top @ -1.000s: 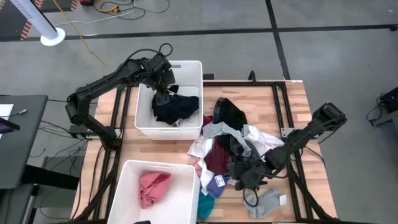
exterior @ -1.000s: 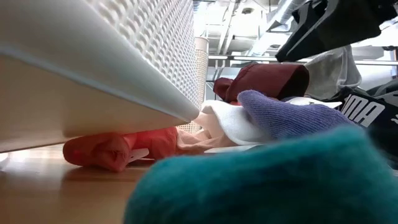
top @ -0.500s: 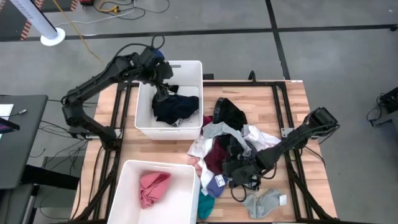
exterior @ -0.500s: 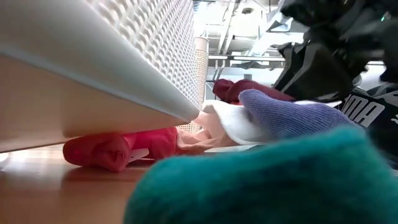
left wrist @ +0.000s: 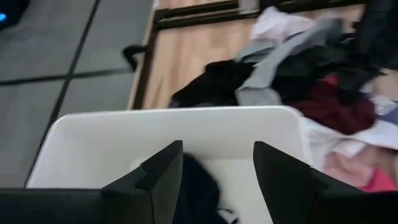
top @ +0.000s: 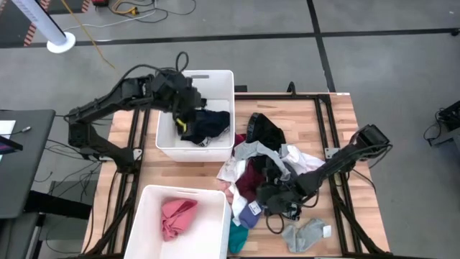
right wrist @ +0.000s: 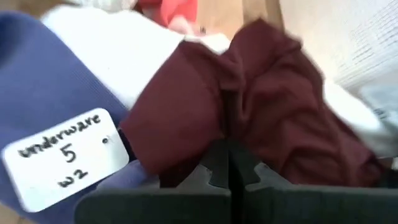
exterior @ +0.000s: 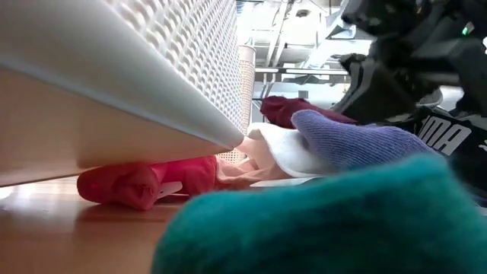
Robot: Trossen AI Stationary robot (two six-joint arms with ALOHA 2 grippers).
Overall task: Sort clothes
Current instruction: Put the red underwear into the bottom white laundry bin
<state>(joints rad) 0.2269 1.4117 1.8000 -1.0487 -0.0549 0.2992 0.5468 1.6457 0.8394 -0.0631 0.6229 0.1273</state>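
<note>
Wooden table: right gripper closed on maroon garment, fabric bunched directly ahead of jaws. Left gripper open above bin, dark clothes below.

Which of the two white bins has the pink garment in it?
The near bin, at the table's front left corner, holds the pink garment. The far bin, beneath the left gripper, holds dark clothing instead.
</note>
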